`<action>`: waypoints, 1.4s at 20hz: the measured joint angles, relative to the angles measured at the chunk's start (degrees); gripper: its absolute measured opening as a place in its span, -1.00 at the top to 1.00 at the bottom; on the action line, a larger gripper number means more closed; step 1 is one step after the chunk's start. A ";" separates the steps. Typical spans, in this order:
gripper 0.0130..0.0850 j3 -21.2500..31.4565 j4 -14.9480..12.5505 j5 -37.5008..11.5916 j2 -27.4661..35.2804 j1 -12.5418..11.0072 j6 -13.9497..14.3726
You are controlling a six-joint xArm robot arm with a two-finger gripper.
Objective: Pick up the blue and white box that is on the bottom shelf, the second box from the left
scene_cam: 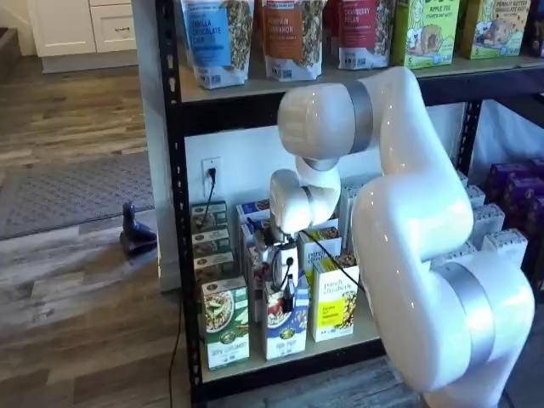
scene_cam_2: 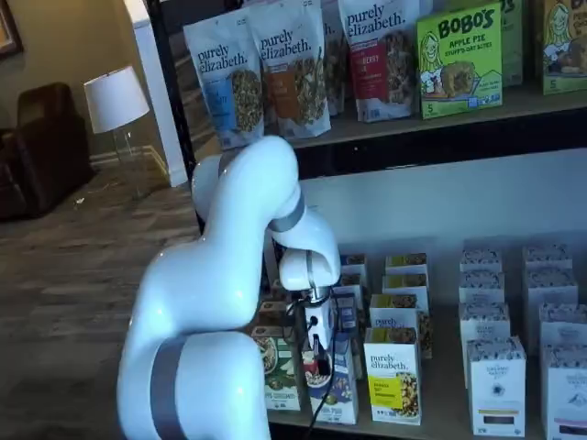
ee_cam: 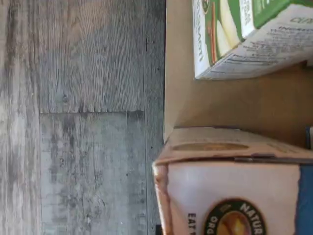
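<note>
Blue and white box lower middle, front edge of bottom shelf for easy reach; end effector clamping its top.

Floor of grey-brown wood-look planks, weathered grain, seen in all views; a grey mat lies on it beside the rack; a small dark object stands at the mat's near edge, its kind unclear. White cabinet doors with a pale baseboard at the far end. White wall behind the rack carries a white outlet with a black plug and cord hanging down. In a shelf view, a tan wall, a dark armchair, a white lampshade and a picture-frame corner; lighting uneven and dim.
</note>
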 joint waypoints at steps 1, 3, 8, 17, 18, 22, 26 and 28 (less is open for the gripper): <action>-0.11 0.24 -0.65 -0.06 -0.14 -0.06 0.50; -0.11 1.01 -1.38 -0.41 -0.60 -0.17 1.04; -0.11 5.70 -2.97 -3.18 -3.54 -0.59 2.03; -0.11 18.91 -2.06 -4.85 -14.14 -0.73 1.15; -0.11 20.23 -1.62 -5.06 -15.23 -0.79 0.69; -0.11 24.69 -1.49 -6.15 -18.66 -1.15 0.22; 0.00 27.37 -0.29 -5.80 -20.94 -1.18 -0.89; 0.00 28.76 -1.00 -6.81 -21.83 -1.18 -0.24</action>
